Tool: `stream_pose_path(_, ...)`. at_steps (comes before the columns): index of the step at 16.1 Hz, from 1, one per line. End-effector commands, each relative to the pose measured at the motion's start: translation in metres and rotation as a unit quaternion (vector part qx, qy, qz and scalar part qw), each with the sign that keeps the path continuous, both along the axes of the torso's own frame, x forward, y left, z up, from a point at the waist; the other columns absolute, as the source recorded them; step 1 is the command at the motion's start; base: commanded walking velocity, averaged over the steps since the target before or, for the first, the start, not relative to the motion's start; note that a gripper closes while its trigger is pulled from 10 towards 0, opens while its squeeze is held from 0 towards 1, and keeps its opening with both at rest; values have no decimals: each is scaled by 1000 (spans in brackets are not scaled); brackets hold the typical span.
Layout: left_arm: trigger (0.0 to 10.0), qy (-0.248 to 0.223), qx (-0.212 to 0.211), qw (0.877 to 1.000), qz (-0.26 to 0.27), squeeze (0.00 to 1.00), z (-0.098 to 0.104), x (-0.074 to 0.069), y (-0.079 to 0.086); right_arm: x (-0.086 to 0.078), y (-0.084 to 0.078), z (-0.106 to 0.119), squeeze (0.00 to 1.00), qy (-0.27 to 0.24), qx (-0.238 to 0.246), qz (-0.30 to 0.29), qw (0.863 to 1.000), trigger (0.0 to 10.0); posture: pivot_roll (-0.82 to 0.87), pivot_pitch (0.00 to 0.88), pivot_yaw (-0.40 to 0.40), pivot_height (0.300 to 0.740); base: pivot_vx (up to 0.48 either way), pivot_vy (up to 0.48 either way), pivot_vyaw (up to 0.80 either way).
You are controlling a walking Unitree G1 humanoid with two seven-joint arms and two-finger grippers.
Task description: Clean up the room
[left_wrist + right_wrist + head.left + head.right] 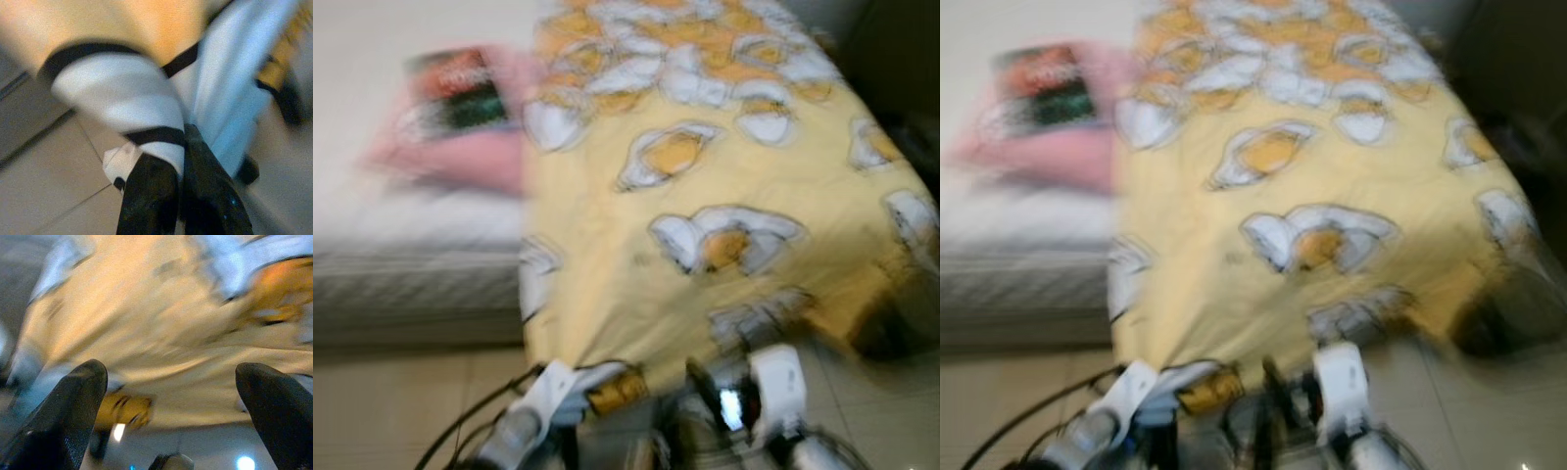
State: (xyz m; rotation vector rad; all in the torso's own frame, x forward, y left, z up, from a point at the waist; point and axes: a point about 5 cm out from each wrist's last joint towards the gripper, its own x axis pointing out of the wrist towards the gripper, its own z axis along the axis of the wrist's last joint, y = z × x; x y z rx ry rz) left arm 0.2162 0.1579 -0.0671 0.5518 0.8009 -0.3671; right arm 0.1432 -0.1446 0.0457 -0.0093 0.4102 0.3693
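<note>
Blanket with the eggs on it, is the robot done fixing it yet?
Not yet. The yellow blanket already covers much of the bed. The left gripper is pinching its hanging corner, while the right gripper is open near the edge. The pink pillow isn't tidied.

The right gripper (173, 396) has its two black fingers (63, 416) spread wide apart, with nothing between them. Beyond them hangs a yellow blanket (146, 318) printed with white and orange patches outlined in black. Below its edge lies what may be pale floor (210, 445), too blurred to confirm.
</note>
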Motion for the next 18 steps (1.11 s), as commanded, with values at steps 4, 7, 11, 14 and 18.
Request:
stream_pose_path(4, 10000, 93, 16, 995, -18, 0, -21, -36, -3, 13, 3, 9, 0, -25, -2, 16, 1000, 10000, -209, 155, -47, 740, 0, 0, 0)
stream_pose_path(7, 10000, 82, -6, 996, -24, 0, -17, -26, -15, 14, 1, 9, 0, -25, -6, 21, 999, 10000, -216, 145, -48, 740, 0, 0, 0)
stream_pose_path(11, 10000, -45, -3, 998, -33, 1000, 9, 13, -23, 23, -4, 12, 0, -44, -11, 5, 999, 10000, -204, 120, -42, 740, 0, 0, 0)
stream_pose_path(14, 10000, -78, 83, 990, -78, 1000, 11, 13, 2, 29, -2, 10, 0, -48, -11, 10, 999, 10000, -180, 93, -30, 740, 0, 0, 0)
stream_pose_path(18, 10000, -127, 110, 982, -89, 1000, 27, 24, 35, 42, -1, 10, 0, -63, -6, 5, 998, 10000, -131, 31, -14, 740, 0, 0, 0)
